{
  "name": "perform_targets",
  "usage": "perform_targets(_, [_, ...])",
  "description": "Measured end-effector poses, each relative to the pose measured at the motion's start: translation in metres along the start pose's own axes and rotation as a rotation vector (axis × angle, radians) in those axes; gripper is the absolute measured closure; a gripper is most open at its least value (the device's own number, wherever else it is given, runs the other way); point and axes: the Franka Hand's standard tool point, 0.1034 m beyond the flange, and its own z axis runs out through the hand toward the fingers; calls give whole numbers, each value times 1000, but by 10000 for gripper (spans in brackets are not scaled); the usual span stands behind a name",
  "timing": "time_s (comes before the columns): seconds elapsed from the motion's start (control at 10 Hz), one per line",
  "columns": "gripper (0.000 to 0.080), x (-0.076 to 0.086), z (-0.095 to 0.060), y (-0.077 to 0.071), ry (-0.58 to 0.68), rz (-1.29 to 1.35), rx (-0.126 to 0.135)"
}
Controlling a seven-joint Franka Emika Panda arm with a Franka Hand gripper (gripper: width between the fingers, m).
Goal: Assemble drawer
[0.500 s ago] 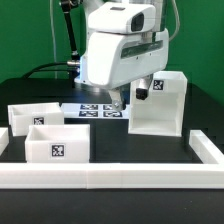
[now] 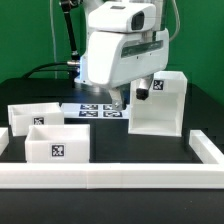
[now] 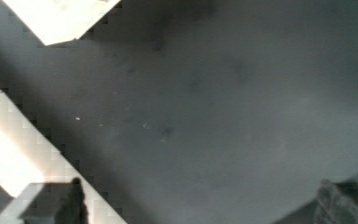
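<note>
The drawer casing, a white cube-like box, stands at the exterior view's right. Two open-top white trays stand at the left, one behind and one in front with a black-and-white tag on its face. My gripper hangs low over the table between the trays and the casing, just left of the casing. In the wrist view the gripper is open. Its dark fingertips stand far apart with only dark table between them. A white edge runs past one finger; I cannot tell which part it is.
The marker board lies flat behind the gripper. A long white rail borders the table's front and right side. The arm's white body hides the middle back of the table. Another white corner shows in the wrist view.
</note>
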Motion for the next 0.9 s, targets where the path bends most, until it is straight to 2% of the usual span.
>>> perform_targets(0.1, [150, -8, -6, -13, -13, 103, 5])
perform_targets(0.4, [150, -9, -28, -34, -54, 254, 18])
perform_targets(0.7, [150, -8, -26, -35, -50, 312, 18])
perform_targets(0.8, [150, -7, -26, -36, -51, 413, 16])
perform_targets(0.9, [150, -10, -29, -46, -59, 600, 11])
